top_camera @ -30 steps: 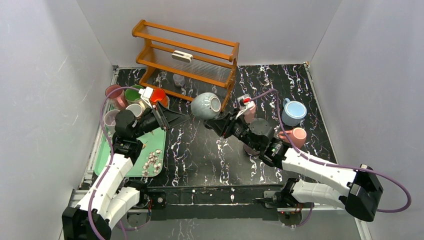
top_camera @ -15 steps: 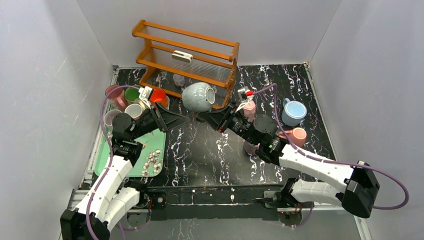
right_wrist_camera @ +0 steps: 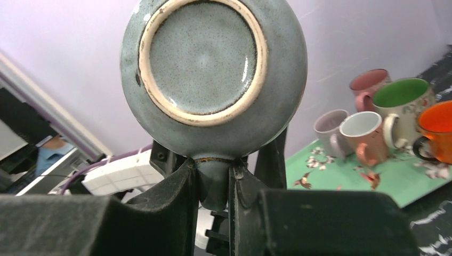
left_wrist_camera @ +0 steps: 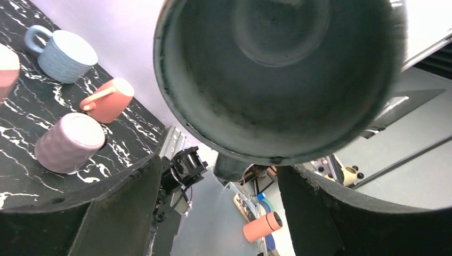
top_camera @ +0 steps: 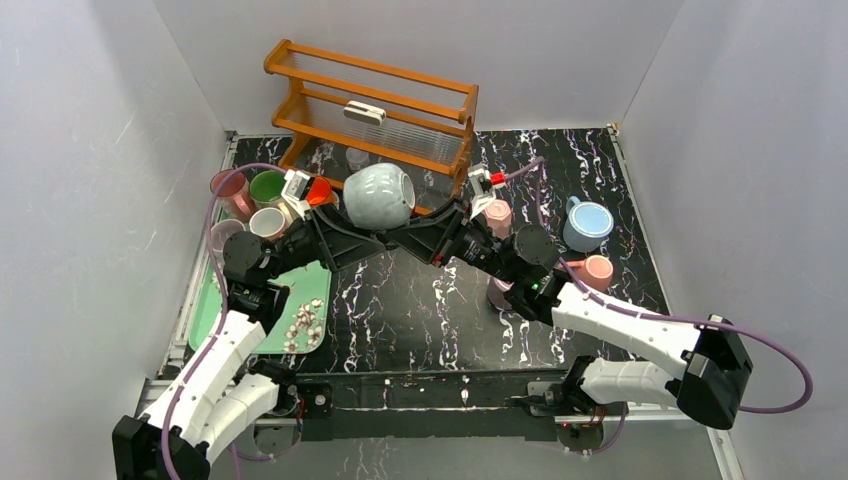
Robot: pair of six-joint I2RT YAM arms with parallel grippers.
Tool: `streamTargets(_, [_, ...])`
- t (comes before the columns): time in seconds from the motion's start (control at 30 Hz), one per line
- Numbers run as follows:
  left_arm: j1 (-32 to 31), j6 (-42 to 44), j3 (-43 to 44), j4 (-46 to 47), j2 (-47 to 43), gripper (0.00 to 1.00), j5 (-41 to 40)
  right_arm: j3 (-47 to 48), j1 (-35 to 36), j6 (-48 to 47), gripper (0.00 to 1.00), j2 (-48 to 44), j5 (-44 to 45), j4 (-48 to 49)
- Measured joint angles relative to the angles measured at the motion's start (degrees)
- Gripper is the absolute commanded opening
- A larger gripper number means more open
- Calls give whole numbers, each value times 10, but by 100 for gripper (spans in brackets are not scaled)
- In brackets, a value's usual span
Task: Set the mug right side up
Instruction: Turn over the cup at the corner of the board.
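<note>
The grey-blue mug (top_camera: pixel 378 195) hangs in the air in front of the wooden rack, lying sideways. My right gripper (top_camera: pixel 402 233) is shut on its handle (right_wrist_camera: pixel 213 184), and the right wrist view looks straight at the mug's round base (right_wrist_camera: pixel 205 58). The mouth faces my left gripper (top_camera: pixel 368 238), so the left wrist view looks into the dark inside (left_wrist_camera: pixel 277 74). The left gripper (left_wrist_camera: pixel 218 164) is open, one finger (left_wrist_camera: pixel 133 202) and the other (left_wrist_camera: pixel 314 208) spread just under the rim, with no grip showing.
A wooden rack (top_camera: pixel 375 110) stands at the back. At the left, a green tray (top_camera: pixel 300 300) has pink (top_camera: pixel 230 185), green (top_camera: pixel 265 187), orange (top_camera: pixel 318 190) and white (top_camera: pixel 268 222) mugs on it. At the right are blue (top_camera: pixel 587 222), salmon (top_camera: pixel 592 270) and lilac (left_wrist_camera: pixel 69 141) mugs.
My right arm has carried the mug left and higher, turning its mouth toward the left gripper. My left gripper has reached in under the mug and its jaws have narrowed a little.
</note>
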Motion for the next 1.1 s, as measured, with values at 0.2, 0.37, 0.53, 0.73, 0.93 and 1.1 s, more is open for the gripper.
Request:
streamTargets(0.2, [-29,1,4,16,2,65,12,16,0,24,1,20,-49,35])
streamTargets(0.37, [-52,8,12,26,4,48,16,16,0,34,1,21,-68,37])
streamTargets(0.53, [-69,18,13,33,14,16,20,16,0,36,1,21,-70,41])
streamTargets(0.73, [-73,31,13,37,19,0,16,16,-2,38,1,20,-67,41])
streamTargets(0.93, [-74,35,10,37,21,19,11,14,-3,33,1,17,-63,32])
streamTargets(1.1, [-78,38,10,33,27,36,3,-1,-3,29,1,4,-55,28])
